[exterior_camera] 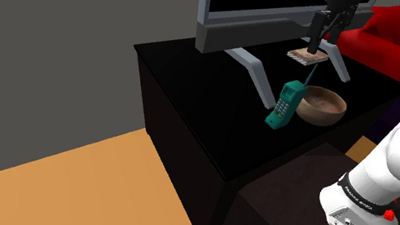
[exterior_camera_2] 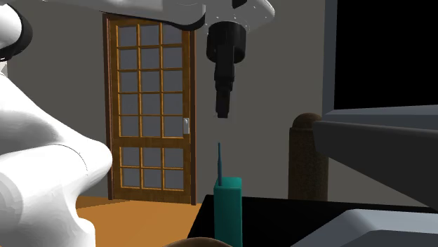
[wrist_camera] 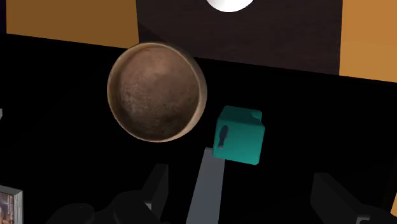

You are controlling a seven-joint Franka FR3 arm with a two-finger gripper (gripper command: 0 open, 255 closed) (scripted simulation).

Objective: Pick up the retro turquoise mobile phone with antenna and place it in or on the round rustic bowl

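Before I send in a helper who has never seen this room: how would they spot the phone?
Find the low black cabinet carrying the big grey-framed screen. By the screen's grey foot, beside a round brown bowl, stands the phone: the only teal thing there, a chunky brick on end with a thin antenna.

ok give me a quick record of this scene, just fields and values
gripper: open, empty, hovers above the phone
phone: turquoise, upright, antenna pointing up, on the black cabinet
bowl: brown, round, empty, beside the phone on the same top
task state: phone not yet grasped
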